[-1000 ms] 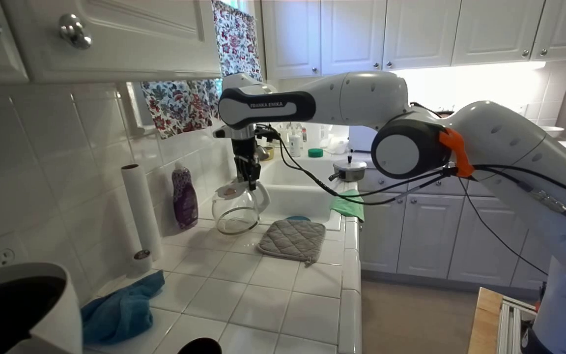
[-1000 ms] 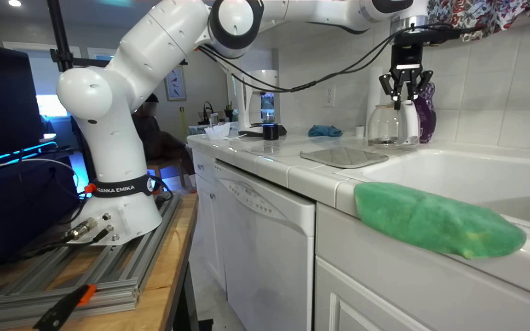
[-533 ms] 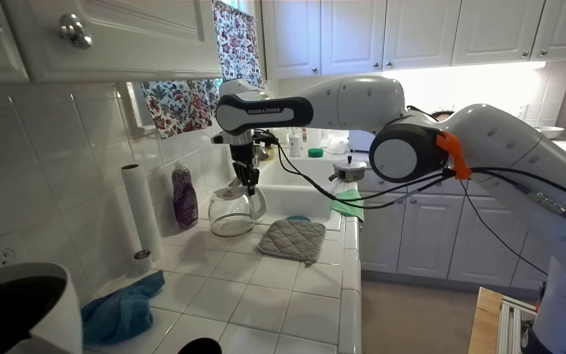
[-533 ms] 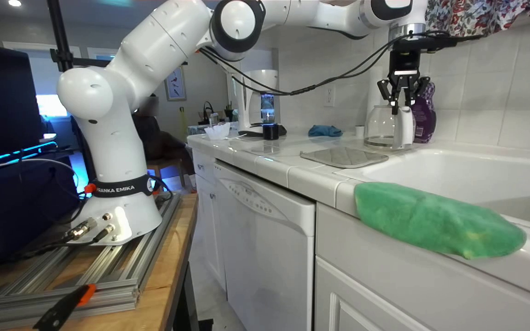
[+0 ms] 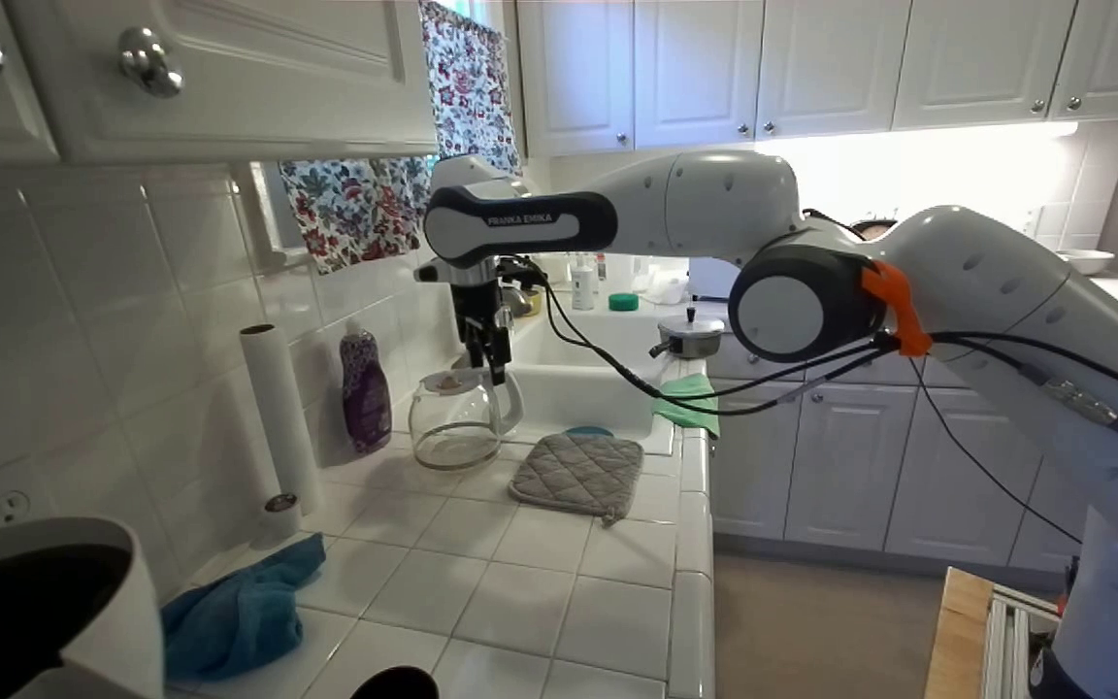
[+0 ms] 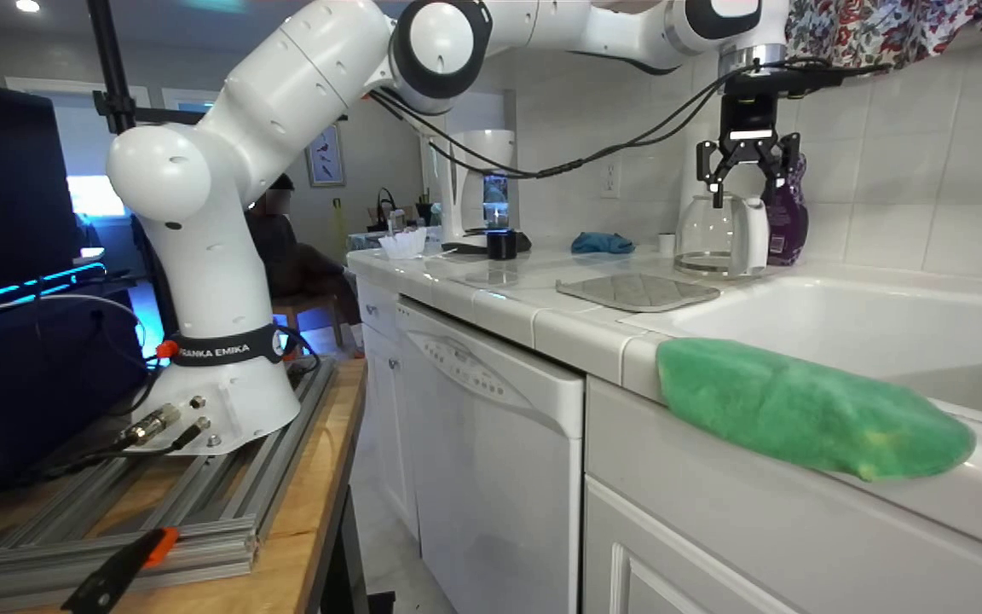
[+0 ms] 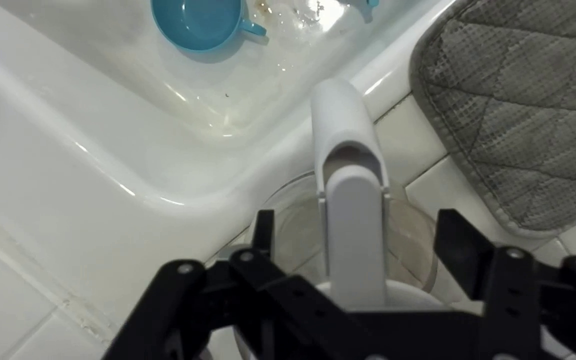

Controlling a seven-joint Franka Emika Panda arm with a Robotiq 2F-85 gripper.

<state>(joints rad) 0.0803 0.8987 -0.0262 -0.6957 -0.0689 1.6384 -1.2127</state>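
Note:
A glass coffee carafe (image 5: pixel 454 432) with a white handle stands upright on the tiled counter (image 5: pixel 510 602), beside the sink corner. Its clear body (image 6: pixel 702 232) and its handle (image 6: pixel 752 239) also show in an exterior view. My gripper (image 6: pixel 744 196) is just above the handle, pointing down, with its jaws spread wide. Seen from the wrist, the white handle (image 7: pixel 357 235) lies between the two black fingers (image 7: pixel 264 230), with a gap on either side. Nothing is gripped. The gripper's body covers most of the carafe's lid in the wrist view.
A grey quilted pot holder (image 5: pixel 578 473) lies near the carafe. Along the wall are a purple bottle (image 5: pixel 365 393) and a paper roll (image 5: pixel 279 417). A blue cup (image 7: pixel 198 22) sits in the sink (image 6: pixel 866 315). A green cloth (image 6: pixel 806 409) hangs over the counter edge.
The carafe, tilted and raised a second ago, came down upright onto the counter as the arm lowered. Since half a second ago the fingers have spread and let go of the handle.

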